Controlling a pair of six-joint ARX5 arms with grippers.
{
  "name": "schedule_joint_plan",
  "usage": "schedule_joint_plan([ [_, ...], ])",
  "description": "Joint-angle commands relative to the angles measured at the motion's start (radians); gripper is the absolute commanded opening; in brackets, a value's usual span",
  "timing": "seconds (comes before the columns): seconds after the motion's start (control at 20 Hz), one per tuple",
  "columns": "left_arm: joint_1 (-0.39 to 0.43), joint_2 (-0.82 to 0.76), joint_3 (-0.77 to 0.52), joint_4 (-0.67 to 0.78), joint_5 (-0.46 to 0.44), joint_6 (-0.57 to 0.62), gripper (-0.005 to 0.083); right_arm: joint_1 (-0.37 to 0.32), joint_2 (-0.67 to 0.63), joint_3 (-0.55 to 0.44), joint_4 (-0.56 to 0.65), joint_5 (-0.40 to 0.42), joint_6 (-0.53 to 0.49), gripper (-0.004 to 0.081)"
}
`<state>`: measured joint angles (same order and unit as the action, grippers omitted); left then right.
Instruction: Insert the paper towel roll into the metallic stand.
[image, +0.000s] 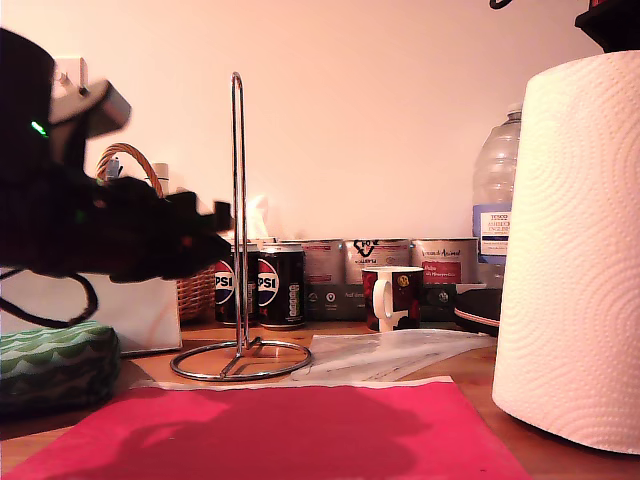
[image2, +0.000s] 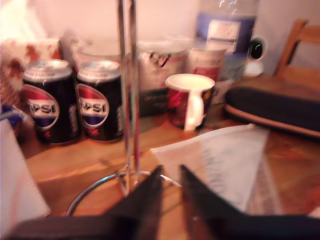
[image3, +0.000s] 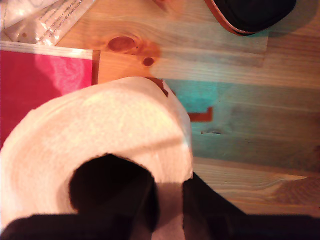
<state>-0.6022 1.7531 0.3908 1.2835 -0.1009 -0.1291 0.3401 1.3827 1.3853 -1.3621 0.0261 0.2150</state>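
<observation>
The paper towel roll, a thick white embossed cylinder, stands upright at the exterior view's right, by the red mat's corner. My second gripper is shut on its top rim, one finger down inside the core and the other outside the wall of the paper towel roll. The metallic stand is a thin chrome looped post on a ring base, left of centre in the exterior view. My first gripper hovers just short of the post of the metallic stand, its fingers a narrow gap apart with nothing between them.
Two Pepsi cans, tins and a mug line the back behind the stand, with a water bottle further right. A wicker basket and a green pad sit at the exterior view's left. A red mat covers the front; a black case lies nearby.
</observation>
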Motion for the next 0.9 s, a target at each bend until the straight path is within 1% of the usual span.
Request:
schedule_joint_plan([
  [0.0, -0.002, 0.020, 0.059, -0.018, -0.015, -0.002, 0.0294, 0.001, 0.002, -0.001, 0.008, 0.002, -0.002, -0.0012],
  [0.15, -0.003, 0.045, 0.151, -0.156, -0.017, 0.005, 0.0294, 0.001, 0.002, -0.001, 0.011, 0.002, -0.002, -0.0012],
  [0.3, 0.004, 0.061, 0.202, -0.183, -0.066, 0.026, 0.0290, 0.001, 0.002, -0.001, 0.011, 0.002, -0.002, -0.0012],
  [0.5, 0.036, 0.061, 0.232, -0.227, -0.065, 0.024, 0.0280, 0.001, 0.002, -0.001, 0.011, 0.002, -0.002, -0.0012],
  [0.55, 0.040, 0.061, 0.234, -0.240, -0.065, 0.024, 0.0251, 0.001, 0.002, -0.001, 0.011, 0.002, -0.002, -0.0012],
  [0.65, 0.044, 0.063, 0.235, -0.249, -0.064, 0.024, 0.0159, 0.001, 0.002, -0.001, 0.011, 0.002, -0.002, -0.0012],
  [0.75, 0.044, 0.067, 0.237, -0.262, -0.047, 0.025, 0.0096, 0.001, 0.002, -0.001, 0.012, 0.002, -0.002, -0.0012],
  [0.85, 0.044, 0.067, 0.241, -0.274, -0.023, 0.027, 0.0002, 0.001, 0.002, -0.001, 0.013, 0.002, -0.002, -0.0012],
])
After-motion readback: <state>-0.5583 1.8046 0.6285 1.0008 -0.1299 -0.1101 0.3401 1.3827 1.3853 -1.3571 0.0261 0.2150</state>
